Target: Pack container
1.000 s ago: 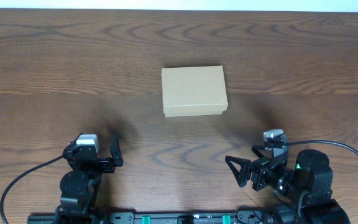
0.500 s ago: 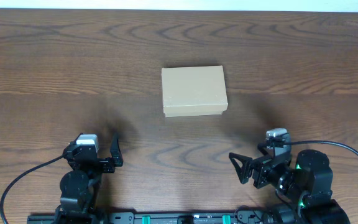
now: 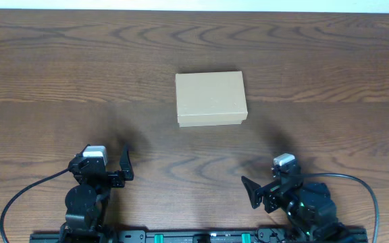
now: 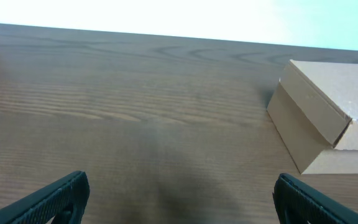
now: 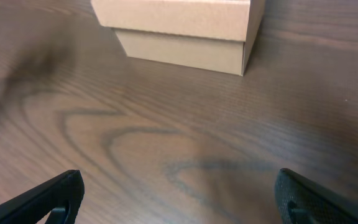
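Note:
The container (image 3: 211, 98) is a plain tan cardboard box with its lid shut, on the wood table at the middle. It shows at the right edge of the left wrist view (image 4: 328, 118) and at the top of the right wrist view (image 5: 185, 28). My left gripper (image 3: 125, 164) is open and empty near the front left. In its wrist view its fingers (image 4: 180, 199) are wide apart over bare wood. My right gripper (image 3: 252, 192) is open and empty near the front right, well short of the box; its fingers (image 5: 179, 199) are spread wide.
The dark wood table (image 3: 59, 81) stretches around the box. The arm bases and black cables (image 3: 19, 199) sit along the front edge.
My right arm has moved down and slightly back toward the front edge, its gripper staying open. The left arm and the box have not moved.

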{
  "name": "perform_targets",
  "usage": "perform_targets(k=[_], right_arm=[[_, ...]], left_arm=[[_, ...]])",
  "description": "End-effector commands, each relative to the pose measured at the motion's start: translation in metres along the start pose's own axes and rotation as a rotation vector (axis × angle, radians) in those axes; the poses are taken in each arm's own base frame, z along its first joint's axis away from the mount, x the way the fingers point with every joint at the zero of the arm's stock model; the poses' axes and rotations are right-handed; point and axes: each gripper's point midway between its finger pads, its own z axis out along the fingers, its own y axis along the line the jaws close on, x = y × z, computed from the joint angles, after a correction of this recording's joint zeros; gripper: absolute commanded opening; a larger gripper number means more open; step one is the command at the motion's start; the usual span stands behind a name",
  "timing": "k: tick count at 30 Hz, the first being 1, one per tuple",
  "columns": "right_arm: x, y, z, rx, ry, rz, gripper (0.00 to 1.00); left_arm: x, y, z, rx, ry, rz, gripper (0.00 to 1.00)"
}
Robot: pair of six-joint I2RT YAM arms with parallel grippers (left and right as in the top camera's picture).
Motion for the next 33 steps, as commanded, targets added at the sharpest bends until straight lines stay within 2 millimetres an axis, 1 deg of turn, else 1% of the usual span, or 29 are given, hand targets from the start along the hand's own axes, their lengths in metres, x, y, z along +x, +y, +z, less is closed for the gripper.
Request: perform_targets(k=[1,2,6,33], right_arm=[[0.0069,-0.0046,0.0099,0.009,-0.035,0.002,0.99],[0.008,-0.0051,0.0123,0.007,-0.045,0.016,0.99],[0.0037,-0.0047,0.0107,0.004,-0.074,0.021,0.99],[0.0041,-0.0053,0.0108,0.007,-0.072,0.022,0.99]], left_arm=[[0.0102,0.0031,0.0031,-0.013,0.019,0.022,0.95],[0.0102,0.0031,0.0031,-0.013,0.019,0.022,0.95],[0.0102,0.0031,0.0031,-0.013,0.019,0.022,0.95],[0.0102,0.0031,0.0031,-0.013,0.018,0.022,0.95]])
